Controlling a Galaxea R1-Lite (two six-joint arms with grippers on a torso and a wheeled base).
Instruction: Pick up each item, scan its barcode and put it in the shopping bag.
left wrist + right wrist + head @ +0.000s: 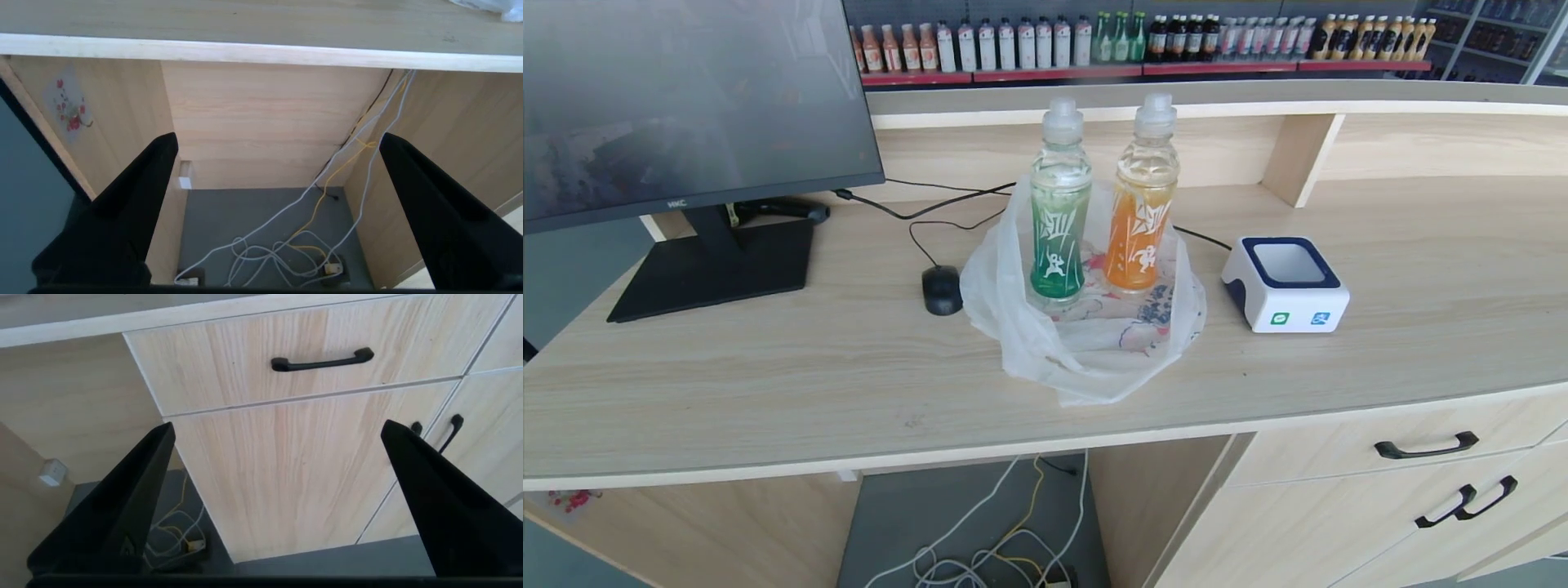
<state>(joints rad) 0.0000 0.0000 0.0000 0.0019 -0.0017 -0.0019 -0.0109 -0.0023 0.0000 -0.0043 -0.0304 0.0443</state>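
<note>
Standing together within the slumped shopping bag (1013, 327), the green bottle (1058, 220) and orange bottle (1143, 216) look done; nothing seems left to scan. Left gripper (278, 139) and right gripper (278, 425) hang low, jaws spread.

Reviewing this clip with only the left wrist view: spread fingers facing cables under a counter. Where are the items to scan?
Observer: A green bottle and an orange bottle stand upright, side by side, on the opened-out shopping bag on top of the counter.
Operator: Is a scanner anywhere near them?
Observer: Yes, a white scanner box sits on the counter to the robot's right of the bag, not touching it.
</note>
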